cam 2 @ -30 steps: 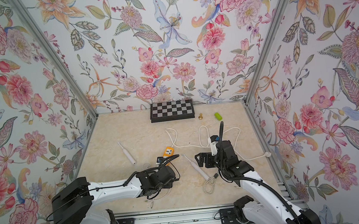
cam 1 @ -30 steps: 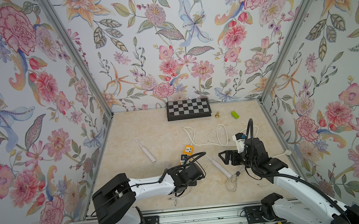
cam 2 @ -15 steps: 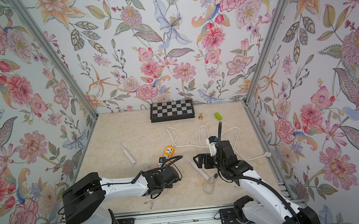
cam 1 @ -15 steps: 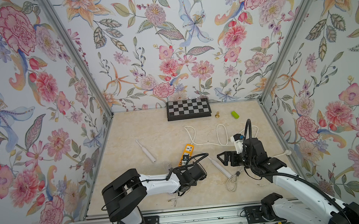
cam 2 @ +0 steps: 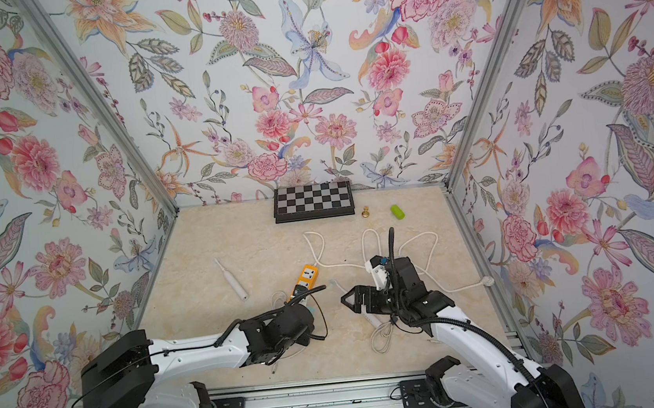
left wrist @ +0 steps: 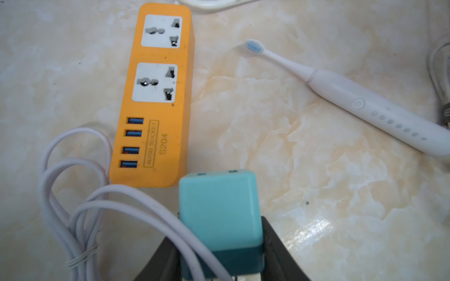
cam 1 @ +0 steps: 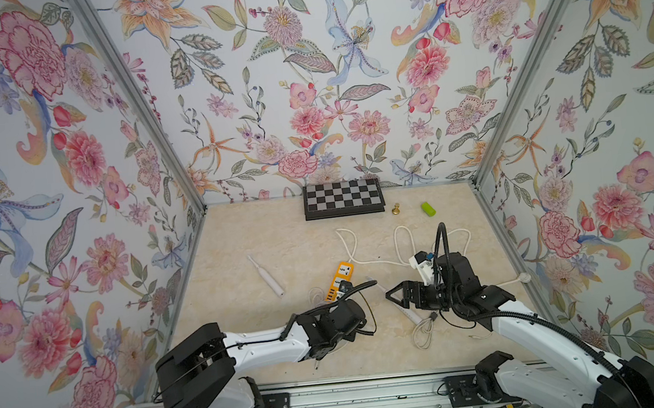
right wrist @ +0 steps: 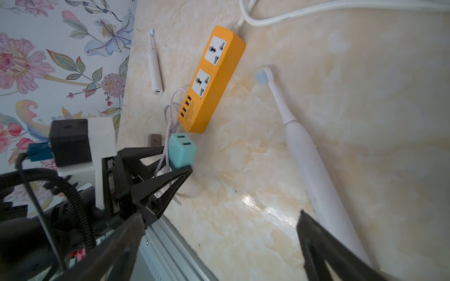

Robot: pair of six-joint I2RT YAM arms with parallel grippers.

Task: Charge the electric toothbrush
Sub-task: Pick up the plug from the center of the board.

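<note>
My left gripper [left wrist: 219,231] is shut on a teal USB charger block [left wrist: 219,204], just short of the USB end of the orange power strip [left wrist: 155,97]. The same grip shows in the right wrist view, with the block [right wrist: 181,148] between the black fingers. A thin white cable [left wrist: 73,194] lies coiled beside the strip and runs over one left finger. A white electric toothbrush [left wrist: 353,99] lies flat to the right of the strip. My right gripper [right wrist: 220,216] hangs open beside that toothbrush [right wrist: 311,155], holding nothing. A second white toothbrush [cam 1: 265,275] lies farther left.
A folded chessboard [cam 1: 342,198], a gold chess piece [cam 1: 396,209] and a green object [cam 1: 428,208] sit by the back wall. The strip's thick white cord [cam 1: 402,242] loops over the right half of the table. A looped cable [cam 1: 423,330] lies under the right arm.
The left jaws have closed in on the teal charger block, and the left arm has shifted a little. The right gripper has edged slightly left and stays open.
</note>
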